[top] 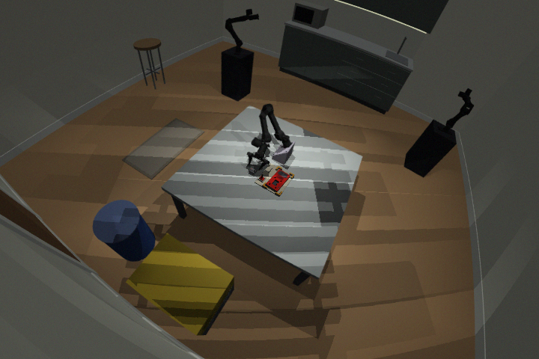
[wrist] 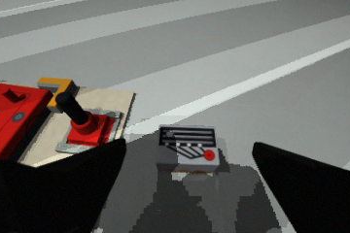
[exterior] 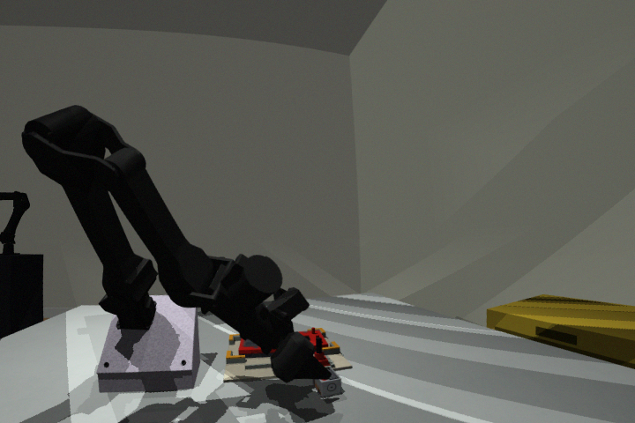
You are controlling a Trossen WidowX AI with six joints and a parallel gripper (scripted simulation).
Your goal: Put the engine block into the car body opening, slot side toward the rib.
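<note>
The engine block (wrist: 188,148) (exterior: 329,386) is a small grey box with black stripes and a red dot on top. It lies on the table just off the beige board's (wrist: 120,104) (exterior: 258,371) corner. My gripper (wrist: 190,147) (exterior: 314,373) (top: 253,166) is open, low over the table, with a finger on each side of the block and clear of it. The red car body (wrist: 8,116) (top: 277,179) (exterior: 248,346) sits on the board to the left. Its opening is hidden in the wrist view. A red mount with a black lever (wrist: 83,121) (exterior: 319,346) stands at the board's near corner.
An orange corner bracket (wrist: 56,86) sits on the board beside the car body. The arm's grey base block (exterior: 148,349) (top: 284,152) stands beside the board. A yellow crate (top: 181,283) (exterior: 578,329) and a blue barrel (top: 121,228) are on the floor beyond the table.
</note>
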